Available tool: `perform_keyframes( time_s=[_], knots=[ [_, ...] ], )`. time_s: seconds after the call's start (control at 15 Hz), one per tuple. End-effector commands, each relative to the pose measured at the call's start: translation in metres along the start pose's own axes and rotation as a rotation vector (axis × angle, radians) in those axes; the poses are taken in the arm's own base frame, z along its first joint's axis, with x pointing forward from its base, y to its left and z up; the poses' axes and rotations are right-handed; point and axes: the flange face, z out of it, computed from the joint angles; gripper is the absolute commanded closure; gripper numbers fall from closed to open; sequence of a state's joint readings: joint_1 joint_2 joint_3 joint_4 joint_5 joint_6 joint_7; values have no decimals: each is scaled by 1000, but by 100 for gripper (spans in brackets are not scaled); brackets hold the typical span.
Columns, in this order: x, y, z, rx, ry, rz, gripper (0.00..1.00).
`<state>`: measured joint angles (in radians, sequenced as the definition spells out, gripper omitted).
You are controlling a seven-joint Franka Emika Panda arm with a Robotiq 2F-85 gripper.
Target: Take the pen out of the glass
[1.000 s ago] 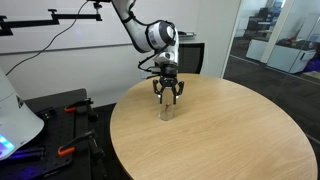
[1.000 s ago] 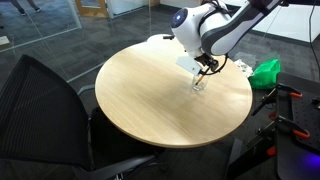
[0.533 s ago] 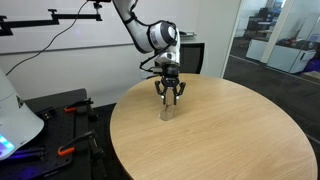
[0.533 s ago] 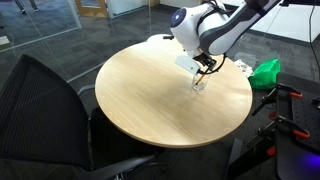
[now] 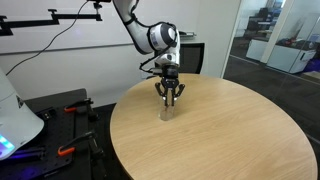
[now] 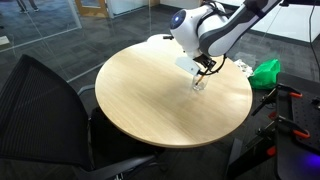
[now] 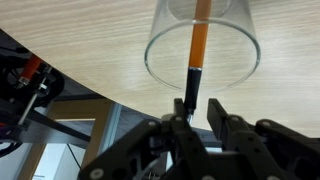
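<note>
The clear glass (image 7: pixel 232 62) stands upright on the round wooden table (image 5: pixel 225 140), near its edge, and it shows small in both exterior views (image 5: pixel 165 113) (image 6: pixel 198 85). The pen (image 7: pixel 199 40), orange with a dark top end, stands inside it and sticks out above the rim. My gripper (image 7: pixel 200 108) reaches down to the glass (image 5: pixel 170 98) (image 6: pixel 203 72) at a slant. Its fingers are narrowed on either side of the pen's dark top. The pen lies against one finger (image 7: pixel 184 112), with a gap left to the other.
A black office chair (image 6: pixel 40 110) stands close to the table's edge. A green object (image 6: pixel 266 71) lies beyond the table. A dark bench with orange-handled tools (image 5: pixel 65 120) and a white lamp-like object (image 5: pixel 12 115) stand beside the table.
The fingers have closed in from a wide spread to a narrow gap around the pen's top. The arm, glass and pen have stayed in place.
</note>
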<state>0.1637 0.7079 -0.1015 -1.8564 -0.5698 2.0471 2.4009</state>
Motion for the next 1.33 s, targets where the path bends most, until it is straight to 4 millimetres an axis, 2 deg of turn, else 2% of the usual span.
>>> perform_keyframes(
  time_s=[0.0,0.4,0.67,0.93,1.27],
  knots=[
    [2,-5,-2,-6,-3,-15,99],
    [2,-2,-10,5,0,-15,97],
    [3,9,-27,11,30,-2,97],
    [12,27,-53,2,80,10,97],
    [37,55,-93,3,181,40,97]
  ],
)
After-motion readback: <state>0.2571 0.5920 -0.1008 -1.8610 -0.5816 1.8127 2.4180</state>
